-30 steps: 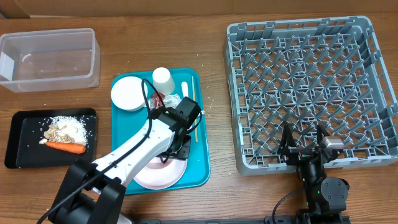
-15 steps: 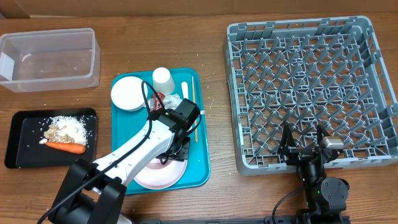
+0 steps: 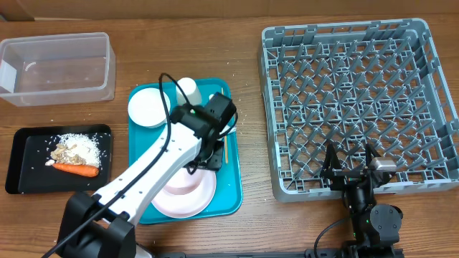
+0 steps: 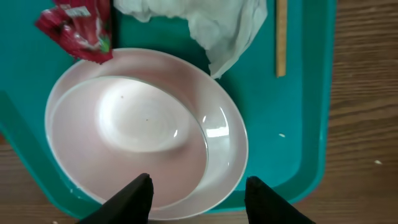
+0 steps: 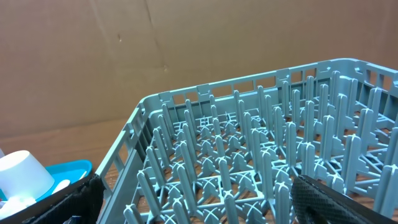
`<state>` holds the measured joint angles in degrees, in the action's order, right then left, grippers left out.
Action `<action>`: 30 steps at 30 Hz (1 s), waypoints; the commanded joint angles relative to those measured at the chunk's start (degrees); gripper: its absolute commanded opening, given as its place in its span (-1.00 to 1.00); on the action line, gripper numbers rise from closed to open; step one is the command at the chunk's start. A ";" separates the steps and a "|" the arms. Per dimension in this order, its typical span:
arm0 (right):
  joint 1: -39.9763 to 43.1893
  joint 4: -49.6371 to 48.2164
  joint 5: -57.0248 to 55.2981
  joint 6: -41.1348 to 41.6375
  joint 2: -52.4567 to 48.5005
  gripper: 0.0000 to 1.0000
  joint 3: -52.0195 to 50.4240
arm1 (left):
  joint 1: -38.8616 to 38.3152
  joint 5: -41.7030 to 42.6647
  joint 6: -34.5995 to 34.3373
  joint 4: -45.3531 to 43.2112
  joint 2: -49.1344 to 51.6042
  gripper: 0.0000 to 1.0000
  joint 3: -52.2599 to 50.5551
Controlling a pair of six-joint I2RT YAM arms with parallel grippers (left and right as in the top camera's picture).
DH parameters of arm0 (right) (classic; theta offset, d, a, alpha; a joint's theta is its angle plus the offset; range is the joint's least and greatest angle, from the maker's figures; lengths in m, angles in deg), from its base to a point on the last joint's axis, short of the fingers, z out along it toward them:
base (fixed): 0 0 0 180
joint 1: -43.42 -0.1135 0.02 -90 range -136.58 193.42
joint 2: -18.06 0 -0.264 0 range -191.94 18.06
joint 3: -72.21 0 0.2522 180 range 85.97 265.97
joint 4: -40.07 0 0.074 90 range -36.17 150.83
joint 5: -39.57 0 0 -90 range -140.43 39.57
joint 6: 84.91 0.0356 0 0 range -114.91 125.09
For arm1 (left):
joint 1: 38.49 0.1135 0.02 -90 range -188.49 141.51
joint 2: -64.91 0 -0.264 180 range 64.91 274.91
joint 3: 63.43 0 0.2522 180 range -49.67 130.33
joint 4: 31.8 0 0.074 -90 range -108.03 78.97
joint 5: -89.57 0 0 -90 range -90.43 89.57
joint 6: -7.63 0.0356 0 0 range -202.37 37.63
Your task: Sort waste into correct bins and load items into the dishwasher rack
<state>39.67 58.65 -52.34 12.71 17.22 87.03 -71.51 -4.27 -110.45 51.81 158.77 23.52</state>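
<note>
Left gripper (image 4: 198,198) hovers over round white-pink plate (image 4: 143,124) on teal plastic serving tray (image 4: 298,124); jaws partly apart, empty. Right gripper (image 3: 350,159) gapes wide beside grey lattice dishwasher rack (image 3: 344,32). Risk: crumpled white paper napkin (image 4: 211,22) and shiny red wrapper (image 4: 78,31) touch the plate rim; a plate lift could drag both.

You see a glossy, smooth white-pink plate (image 4: 143,130) catching highlights on the smooth plastic of the teal tray (image 4: 301,124). The red wrapper (image 4: 78,28) is shiny, crinkled foil, and the napkin (image 4: 208,18) is soft crumpled paper. The stick (image 4: 281,37) by the tray's edge is matt bare wood. Your rack (image 3: 344,33) is matt grey plastic, and the tub (image 3: 57,39) is clear plastic.
</note>
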 commanded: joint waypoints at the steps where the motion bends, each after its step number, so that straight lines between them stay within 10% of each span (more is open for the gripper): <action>1: -0.04 -0.20 -0.57 -0.22 0.68 1.00 -0.61 | 0.66 -4.74 -0.72 4.15 -0.26 0.08 7.06; 7: -0.02 -0.20 -0.57 -0.20 0.68 1.00 -0.61 | 10.14 -8.59 -4.13 9.20 -0.31 0.25 18.23; 9: -0.02 -0.20 -0.57 -0.20 0.68 1.00 -0.61 | 17.16 -8.66 -4.11 10.21 -0.31 1.00 21.86; 21: -0.02 -0.20 -0.57 -0.22 0.68 1.00 -0.61 | 50.18 -1.86 -6.95 10.49 -0.22 1.00 20.90; 30: -0.04 -5.38 6.80 5.35 0.68 1.00 -0.61 | 58.36 4.35 -7.52 9.64 -0.20 1.00 17.70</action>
<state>39.67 56.90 -51.71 13.12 17.22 87.03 -14.04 -3.13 -116.72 61.75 158.77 42.58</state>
